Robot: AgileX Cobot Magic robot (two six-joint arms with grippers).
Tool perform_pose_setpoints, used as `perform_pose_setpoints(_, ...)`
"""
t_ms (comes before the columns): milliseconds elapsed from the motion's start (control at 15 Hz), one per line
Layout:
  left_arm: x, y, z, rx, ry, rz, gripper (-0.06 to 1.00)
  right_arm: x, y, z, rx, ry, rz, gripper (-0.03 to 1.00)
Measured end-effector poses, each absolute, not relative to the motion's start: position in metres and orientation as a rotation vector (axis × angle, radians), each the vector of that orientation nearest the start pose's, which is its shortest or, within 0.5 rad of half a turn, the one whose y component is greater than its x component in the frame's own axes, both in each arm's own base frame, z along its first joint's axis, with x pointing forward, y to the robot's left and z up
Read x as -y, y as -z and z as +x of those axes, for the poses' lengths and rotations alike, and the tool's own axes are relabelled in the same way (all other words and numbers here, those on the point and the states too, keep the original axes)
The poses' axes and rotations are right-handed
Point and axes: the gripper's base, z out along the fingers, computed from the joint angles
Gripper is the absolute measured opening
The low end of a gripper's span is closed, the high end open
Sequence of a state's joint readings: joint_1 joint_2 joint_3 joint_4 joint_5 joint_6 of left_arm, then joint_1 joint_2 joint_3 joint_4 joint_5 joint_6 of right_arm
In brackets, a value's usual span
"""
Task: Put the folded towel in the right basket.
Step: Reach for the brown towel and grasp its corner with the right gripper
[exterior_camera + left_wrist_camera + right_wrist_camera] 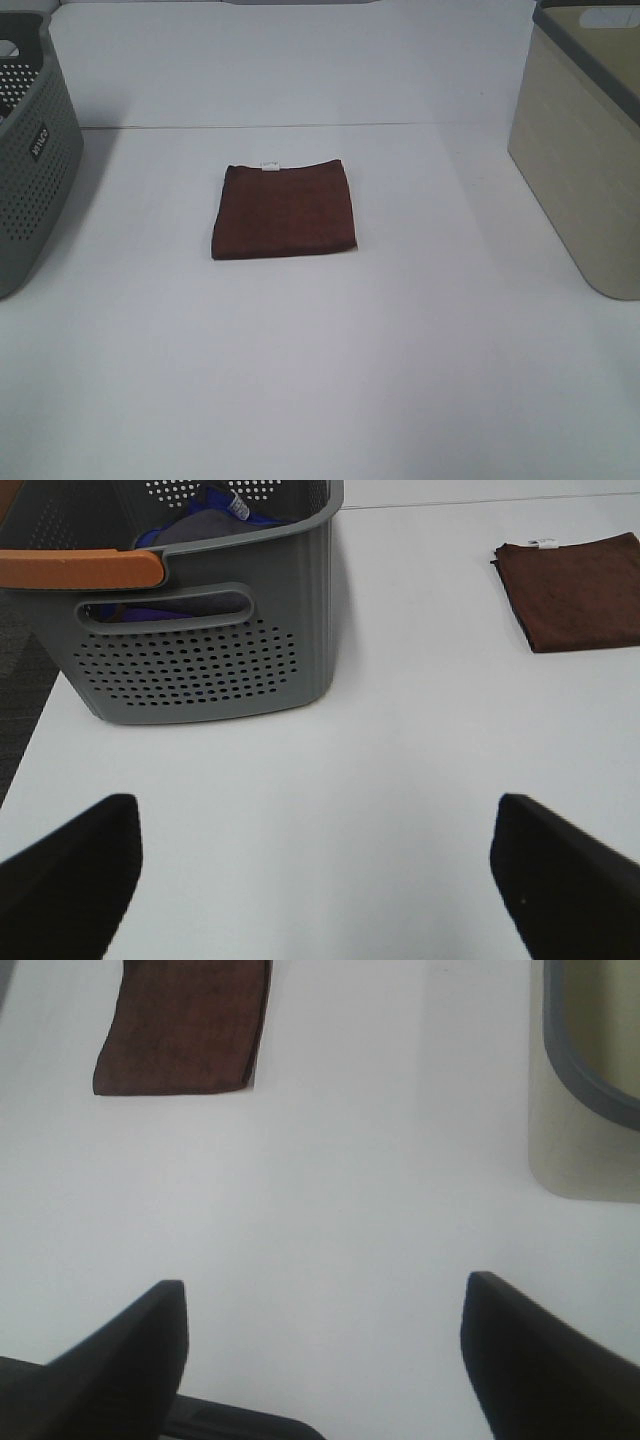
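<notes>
Exterior high view: the folded towel (284, 210) is seen lying flat at the middle of the white table (320, 400), with a small white tag at its far edge. The beige right basket (585, 170) is set well apart from it on the right, and the grey perforated basket (35, 150) on the left. Blue and grey cloth (195, 525) is glimpsed inside the grey one. The left gripper (315, 830) is held spread wide over the table, its 2 fingers released. The right gripper (325, 1300) is likewise parted and unloaded, and the towel ahead of it is left untouched.
</notes>
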State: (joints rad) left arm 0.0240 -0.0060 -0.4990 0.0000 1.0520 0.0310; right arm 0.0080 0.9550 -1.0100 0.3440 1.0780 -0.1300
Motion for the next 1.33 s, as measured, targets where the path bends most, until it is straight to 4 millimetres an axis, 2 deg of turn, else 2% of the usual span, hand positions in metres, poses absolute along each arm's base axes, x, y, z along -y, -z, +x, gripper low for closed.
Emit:
perform_pose_setpoints(200,0.0,-0.278,-0.005,-2.031,-0.035,0.007,0.88,-0.03,-0.355,0.216,-2.59,-0.416,-0.088,0.74)
perform_pose_setpoints(267,0.0,-0.278,-0.005,-2.031,-0.035,0.007,0.88,-0.03,-0.352,0.223,-2.614,-0.421,-0.088,0.73)
perform_pose_setpoints(333,0.0,-0.278,-0.005,-2.031,-0.035,0.007,0.88,-0.038,-0.347,0.246,-2.664,-0.429,-0.133,0.72)
perform_pose_setpoints(533,0.0,-0.278,-0.005,-2.031,-0.035,0.007,0.88,-0.073,-0.339,0.27,-2.704,-0.399,-0.311,0.72)
perform_pose_setpoints(867,0.0,-0.278,-0.005,-2.031,-0.035,0.007,0.88,-0.129,-0.295,0.325,-2.816,-0.435,-0.424,0.72)
perform_pose_setpoints(1000,0.0,-0.278,-0.005,-2.031,-0.035,0.007,0.88,-0.15,-0.274,0.348,-2.857,-0.558,-0.4,0.72)
perform_pose_setpoints(1333,0.0,-0.278,-0.005,-2.031,-0.035,0.007,0.88,-0.178,-0.22,0.394,-2.918,-0.757,-0.37,0.72)
